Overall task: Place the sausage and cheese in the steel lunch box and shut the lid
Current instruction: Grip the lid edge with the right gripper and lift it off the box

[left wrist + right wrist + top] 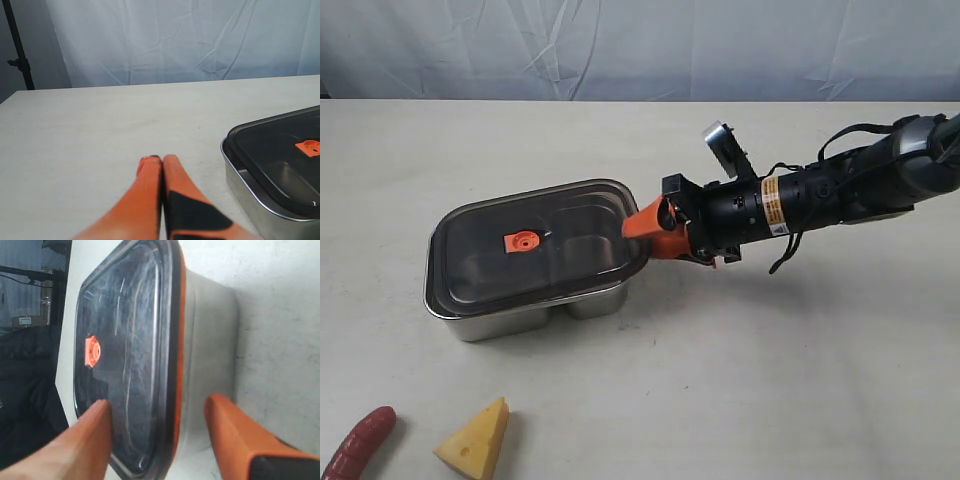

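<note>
**Two foods outside a lidded box; right gripper posed at the lid's rim**

The steel lunch box [520, 318] stood left of centre on the table, with the smoky lid [570, 255] seated on it and the orange valve tab [523, 241] facing up. Through the lid, both compartments looked bare. By this reading the lid had to come off before anything could be loaded, so the task was at its opening step.

The right gripper [638, 225] lay at the lid's right end. Its fingers were spread wide and straddled the rim, one over the lid's top and one beside the steel wall. Neither was clearly touching. This pose suited a pinch on the lid's edge.

The left gripper [157, 160] was off to the box's side, its fingers pressed together on nothing; it was probably idle.

The cheese [475, 440] and the sausage [360, 443] lay near each other at the front left edge of the exterior view, well apart from the box and untouched.

The table [800, 380] was pale and matt, with faint scuffs. A creased blue-white backdrop [620, 45] closed the far side. A dark stand [17, 50] rose beyond one table corner.
</note>
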Motion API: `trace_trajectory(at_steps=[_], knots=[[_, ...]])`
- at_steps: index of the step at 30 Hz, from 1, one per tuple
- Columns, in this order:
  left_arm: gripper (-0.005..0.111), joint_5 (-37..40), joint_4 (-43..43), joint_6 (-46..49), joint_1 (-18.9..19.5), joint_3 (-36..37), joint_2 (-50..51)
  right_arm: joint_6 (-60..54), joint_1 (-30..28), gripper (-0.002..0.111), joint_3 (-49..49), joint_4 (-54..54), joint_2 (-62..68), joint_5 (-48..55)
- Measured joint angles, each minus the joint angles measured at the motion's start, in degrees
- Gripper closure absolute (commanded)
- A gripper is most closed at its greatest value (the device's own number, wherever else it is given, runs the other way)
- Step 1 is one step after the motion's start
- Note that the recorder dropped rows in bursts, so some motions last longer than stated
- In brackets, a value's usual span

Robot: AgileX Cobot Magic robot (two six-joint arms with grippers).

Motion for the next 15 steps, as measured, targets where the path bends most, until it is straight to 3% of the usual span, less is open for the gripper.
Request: trace_trajectory(at_steps=[2, 5, 15], knots=[[0.107, 0.00, 0.00, 0.00, 0.00, 0.00, 0.00, 0.00, 0.00, 0.091, 0.00, 0.00, 0.00, 0.27], [0.107, 0.00, 0.00, 0.00, 0.00, 0.00, 0.00, 0.00, 0.00, 0.107, 0.00, 0.40, 0.00, 0.11], [0.107, 0.00, 0.00, 0.00, 0.00, 0.00, 0.00, -0.27, -2.08, 0.109, 0.00, 1.68, -1.20, -0.42]])
